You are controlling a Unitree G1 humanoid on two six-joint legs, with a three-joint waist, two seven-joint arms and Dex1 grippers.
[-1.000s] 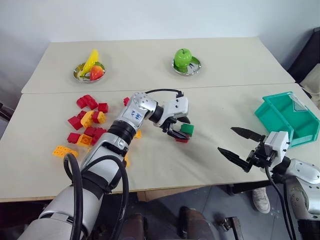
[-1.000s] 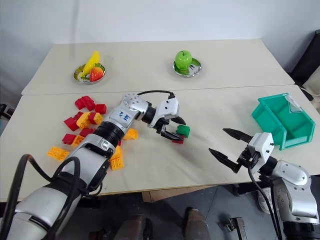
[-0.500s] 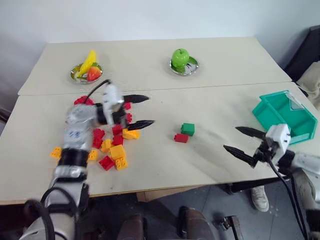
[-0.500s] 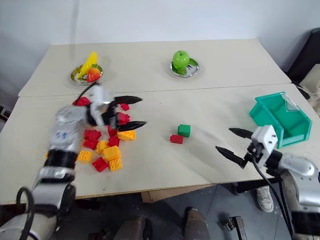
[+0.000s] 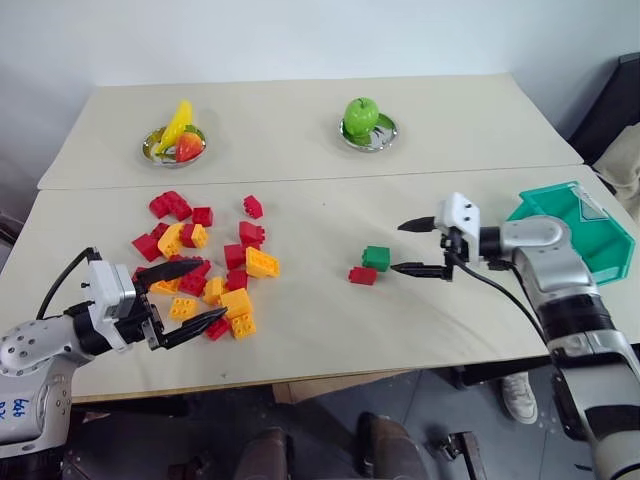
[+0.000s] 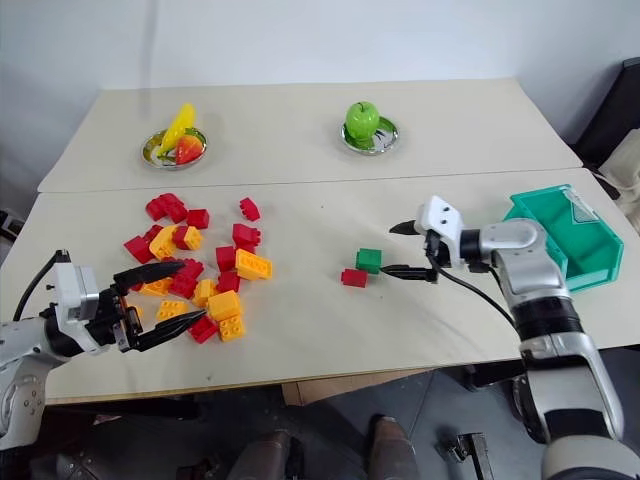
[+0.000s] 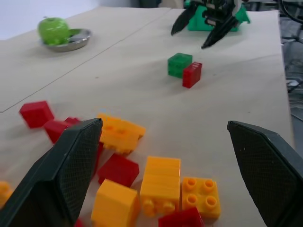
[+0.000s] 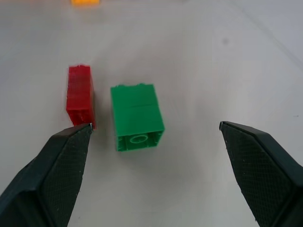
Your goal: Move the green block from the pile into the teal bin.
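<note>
Green block sits just off the wide-open right pincer, red brick close by at its seven o'clock — could get pinched along too.

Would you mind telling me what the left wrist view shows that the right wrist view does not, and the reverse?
Left wrist view alone: the pile of red, yellow and orange bricks close by, the green apple on its metal dish, the teal bin far off, and the right pincer, open, near the green block. Right wrist view alone: the green block's hollow underside, since it lies tipped over, framed between that pincer's open fingers. Both share: the green block with a red brick right beside it on the table, and open jaws in the foreground.
</note>
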